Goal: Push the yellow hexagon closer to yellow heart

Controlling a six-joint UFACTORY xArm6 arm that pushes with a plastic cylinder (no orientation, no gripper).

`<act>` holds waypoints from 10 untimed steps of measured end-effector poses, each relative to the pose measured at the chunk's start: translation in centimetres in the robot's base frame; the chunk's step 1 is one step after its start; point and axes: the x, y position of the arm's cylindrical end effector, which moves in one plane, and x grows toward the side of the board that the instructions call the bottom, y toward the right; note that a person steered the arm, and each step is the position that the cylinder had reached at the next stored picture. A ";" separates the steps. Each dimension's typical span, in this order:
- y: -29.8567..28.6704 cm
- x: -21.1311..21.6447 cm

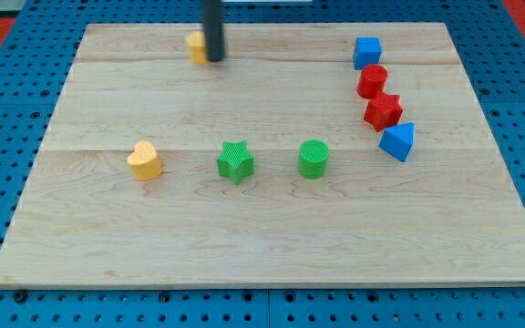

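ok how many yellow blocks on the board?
2. The yellow hexagon sits near the view's top edge, partly hidden behind my tip, which is at its right side. The yellow heart sits lower left, left of the green star.

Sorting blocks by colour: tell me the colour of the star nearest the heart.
Green: the star right of the heart, in the camera view.

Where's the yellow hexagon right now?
The yellow hexagon sits near the board's top edge, left of centre in the view, partly hidden by my tip at its right side, far above the yellow heart.
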 end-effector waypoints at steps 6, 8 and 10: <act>-5.7 1.3; -9.4 3.3; -8.3 1.6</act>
